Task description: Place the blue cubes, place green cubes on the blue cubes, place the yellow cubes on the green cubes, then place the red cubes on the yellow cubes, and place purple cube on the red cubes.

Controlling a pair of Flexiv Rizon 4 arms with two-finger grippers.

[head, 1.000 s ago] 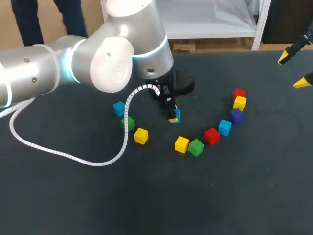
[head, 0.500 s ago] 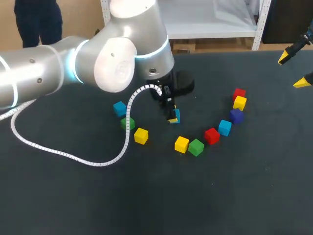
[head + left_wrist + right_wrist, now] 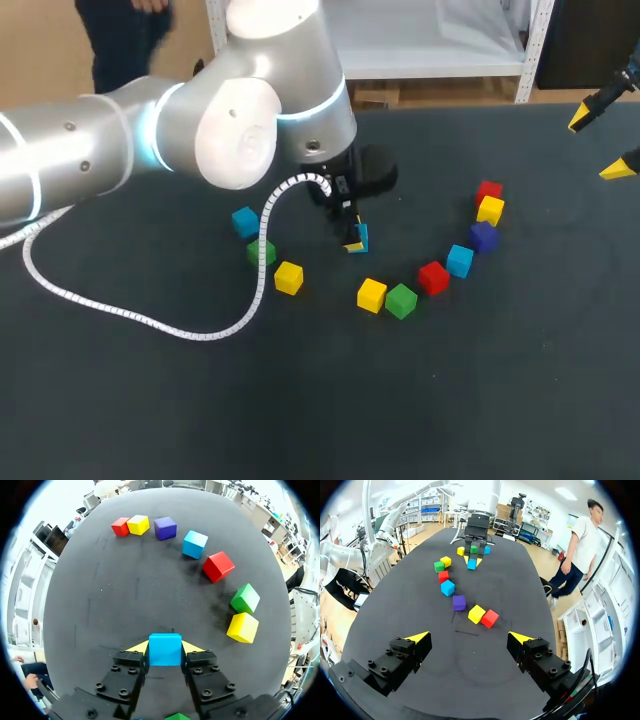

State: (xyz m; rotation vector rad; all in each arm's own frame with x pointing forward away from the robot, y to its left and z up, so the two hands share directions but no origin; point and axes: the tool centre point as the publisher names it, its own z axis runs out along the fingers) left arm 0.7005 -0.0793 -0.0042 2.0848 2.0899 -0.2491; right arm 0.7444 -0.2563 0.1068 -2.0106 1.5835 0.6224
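Nothing among the cubes has shifted over the last second, and our left claw (image 3: 165,646) stays where it was, low over the middle of the dark, matte surface (image 3: 520,390). It is closed to a narrow gap on the held blue cube (image 3: 165,654), with one yellow tip pressed to each side. We cannot tell whether that cube rests on the surface.

Taking the held cube as the centre in the head view, the left blue cube (image 3: 243,221) and the left green cube (image 3: 261,252) lie toward 9 o'clock, and the left yellow cube (image 3: 289,277) toward 8.

An arc of single cubes runs from 6 round to 2 o'clock:
- the near yellow cube (image 3: 371,295) touches the near green cube (image 3: 401,300);
- the near red cube (image 3: 433,277) comes next, with the right blue cube (image 3: 459,260) just beside it;
- the purple cube (image 3: 483,236) sits at 3 o'clock;
- the far yellow cube (image 3: 490,210) lies against the far red cube (image 3: 488,190).

Our right claw (image 3: 469,637) hangs far off at 2 o'clock, above the surface's far right corner. Its fingers are spread wide and hold nothing.
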